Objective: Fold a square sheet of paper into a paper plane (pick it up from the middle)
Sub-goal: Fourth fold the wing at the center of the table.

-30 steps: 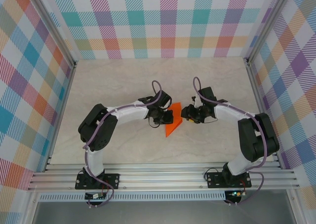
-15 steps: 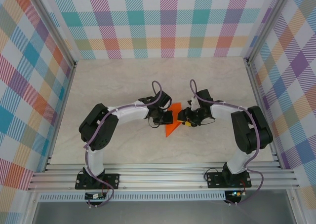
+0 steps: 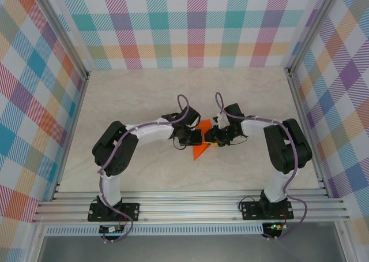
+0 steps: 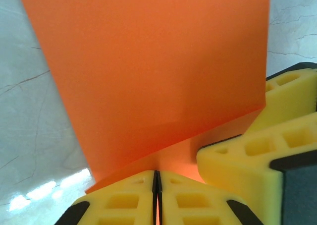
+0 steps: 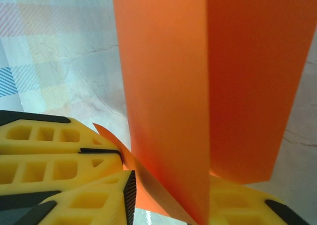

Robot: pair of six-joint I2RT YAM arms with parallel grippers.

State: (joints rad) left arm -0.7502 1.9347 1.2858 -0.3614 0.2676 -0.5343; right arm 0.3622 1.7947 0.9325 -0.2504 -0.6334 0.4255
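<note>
Pinching the folded orange sheet of paper (image 3: 199,149) flat between closed jaws, the left claw (image 3: 194,137) holds it at its edge. The right claw (image 3: 211,137) straddles the opposite edge, jaws parted, not clamped. The sheet's long axis runs near-to-far between both claws. No writing is legible.

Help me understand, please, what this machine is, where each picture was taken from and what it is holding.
These are two robot arms bolted at the near edge of a table, each ending in a two-finger gripper with yellow pads. The top picture looks down from above; the other two come from a camera on each wrist. Between the arms is a partly folded orange paper. The left gripper is shut on its edge. The right gripper has a finger on either side of the paper; whether it is clamped, I cannot tell.
</note>
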